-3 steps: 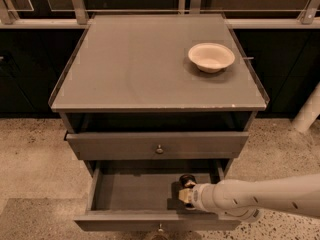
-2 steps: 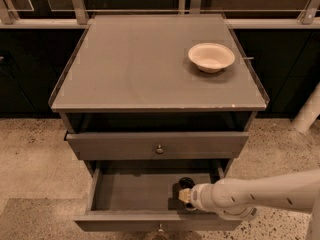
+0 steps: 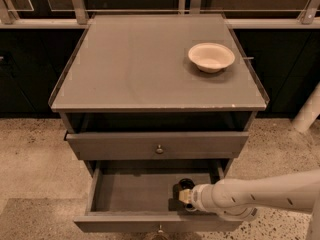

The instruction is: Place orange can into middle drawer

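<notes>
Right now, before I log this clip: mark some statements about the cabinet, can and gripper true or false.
1. The bowl sits on the cabinet top, toward its right rear. True.
2. The gripper is inside the lower drawer, in its right part. True.
3. The lower drawer is pushed shut. False: it is pulled well out.
4. The can stands beside the bowl. False: it is down in the lower drawer, at the gripper.
5. The arm comes in from the picture's left. False: it comes in from the right.
</notes>
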Robot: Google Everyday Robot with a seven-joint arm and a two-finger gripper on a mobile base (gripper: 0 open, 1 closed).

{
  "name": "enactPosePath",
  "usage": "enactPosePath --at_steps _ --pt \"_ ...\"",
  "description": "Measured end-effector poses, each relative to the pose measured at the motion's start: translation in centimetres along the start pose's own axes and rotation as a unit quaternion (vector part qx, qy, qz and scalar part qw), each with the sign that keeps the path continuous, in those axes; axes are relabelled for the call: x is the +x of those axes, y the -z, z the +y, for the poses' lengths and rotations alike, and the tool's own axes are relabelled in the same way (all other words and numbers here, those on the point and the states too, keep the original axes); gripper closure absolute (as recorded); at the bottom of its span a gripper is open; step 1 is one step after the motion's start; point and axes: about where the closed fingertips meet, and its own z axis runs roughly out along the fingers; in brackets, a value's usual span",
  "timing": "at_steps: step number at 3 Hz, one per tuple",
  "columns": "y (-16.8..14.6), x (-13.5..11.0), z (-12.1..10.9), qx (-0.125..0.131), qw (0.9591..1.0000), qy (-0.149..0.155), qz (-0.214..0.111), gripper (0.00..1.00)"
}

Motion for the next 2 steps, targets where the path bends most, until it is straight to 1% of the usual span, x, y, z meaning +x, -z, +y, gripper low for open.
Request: enactPosePath --at_steps 2 --pt "0.0 0.0 0.0 0.0 1.0 0.0 0.0 0.13"
